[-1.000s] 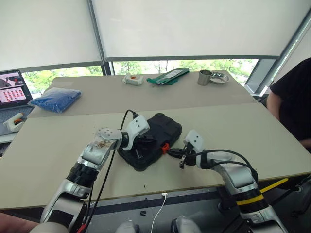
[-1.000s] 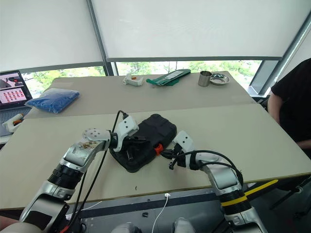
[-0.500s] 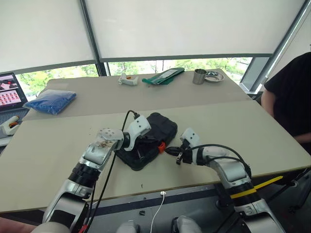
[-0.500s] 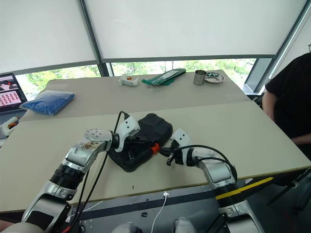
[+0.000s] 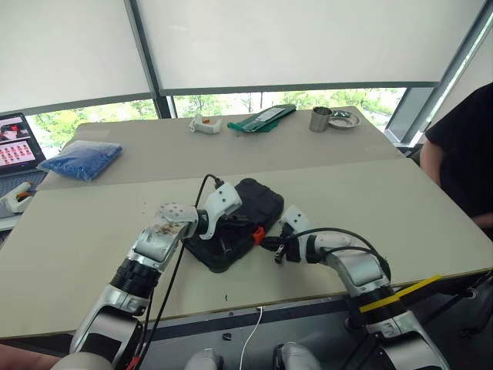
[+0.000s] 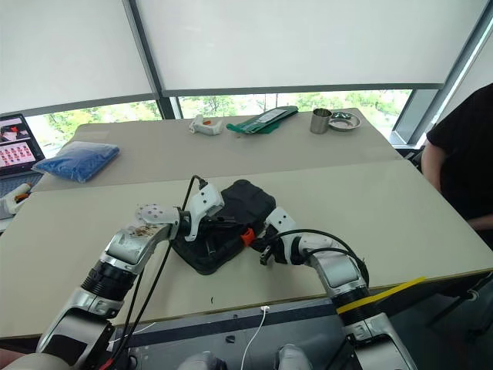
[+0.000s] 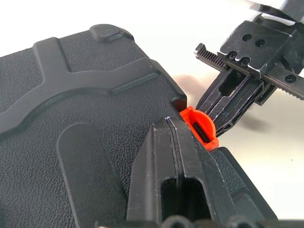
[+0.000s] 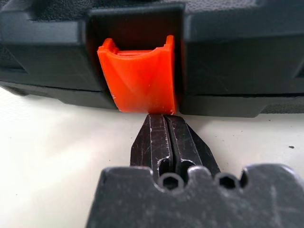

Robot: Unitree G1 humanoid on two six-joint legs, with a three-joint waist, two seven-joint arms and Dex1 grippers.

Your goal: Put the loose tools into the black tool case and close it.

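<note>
Jaws pressed fully together on both arms, neither holding anything: the left gripper (image 7: 173, 137) rests its tips on the lid of the black tool case (image 5: 231, 231), just beside the orange latch (image 7: 202, 128), while the right gripper (image 8: 164, 126) has its tips at the lower edge of that latch, right where the case meets the tabletop (image 5: 370, 200). The case lies closed near the front edge of the beige tabletop, between the 2 arms, its shell pebbled and crossed by raised ribs, the small bright latch seated in a notch on the side facing the right arm. Its contents are hidden by the shut lid. Whether the latch is snapped home cannot be made out. A person (image 5: 462, 154) in black is cut off at the right edge.
</note>
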